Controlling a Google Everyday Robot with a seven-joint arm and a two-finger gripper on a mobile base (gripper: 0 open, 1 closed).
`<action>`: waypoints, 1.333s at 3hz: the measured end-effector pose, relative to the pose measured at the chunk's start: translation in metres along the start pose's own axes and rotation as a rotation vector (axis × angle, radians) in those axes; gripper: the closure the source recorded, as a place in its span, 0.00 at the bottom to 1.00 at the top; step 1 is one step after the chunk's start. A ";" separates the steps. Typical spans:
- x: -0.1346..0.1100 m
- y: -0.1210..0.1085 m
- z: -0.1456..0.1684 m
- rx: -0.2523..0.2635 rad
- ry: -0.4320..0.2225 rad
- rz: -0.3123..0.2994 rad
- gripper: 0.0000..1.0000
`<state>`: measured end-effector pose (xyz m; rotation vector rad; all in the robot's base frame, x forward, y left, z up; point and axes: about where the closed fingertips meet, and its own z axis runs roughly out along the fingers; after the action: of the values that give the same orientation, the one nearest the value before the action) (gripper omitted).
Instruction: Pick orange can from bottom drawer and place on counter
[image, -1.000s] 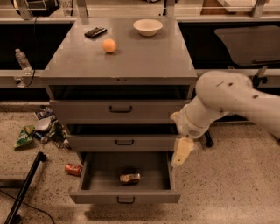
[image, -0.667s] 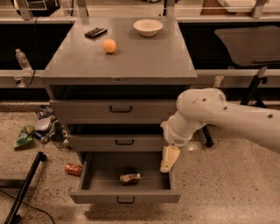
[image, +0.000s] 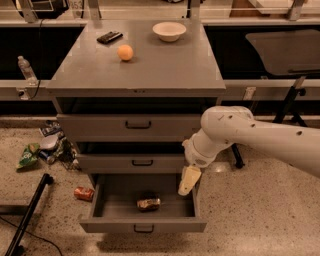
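Observation:
The orange can (image: 149, 203) lies on its side on the floor of the open bottom drawer (image: 143, 226), near the middle. My gripper (image: 188, 181) hangs from the white arm over the drawer's right side, above and to the right of the can, not touching it. The counter (image: 165, 62) is the broad grey top of the cabinet above.
On the counter sit a round orange ball (image: 125, 52), a white bowl (image: 169, 31) and a dark flat object (image: 109, 37). A red-orange can (image: 84, 193) and litter (image: 42, 150) lie on the floor at the left. A black pole (image: 27, 215) slants at lower left.
My arm has swung left and down; the gripper has moved from beside the cabinet's right edge to over the open bottom drawer's right side.

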<state>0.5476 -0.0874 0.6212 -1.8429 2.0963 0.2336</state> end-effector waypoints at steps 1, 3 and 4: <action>-0.006 -0.028 0.053 0.021 -0.116 0.044 0.00; 0.010 -0.038 0.211 -0.070 -0.189 0.124 0.00; 0.036 -0.024 0.247 -0.083 -0.161 0.174 0.00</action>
<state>0.6034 -0.0404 0.3817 -1.6266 2.1634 0.5018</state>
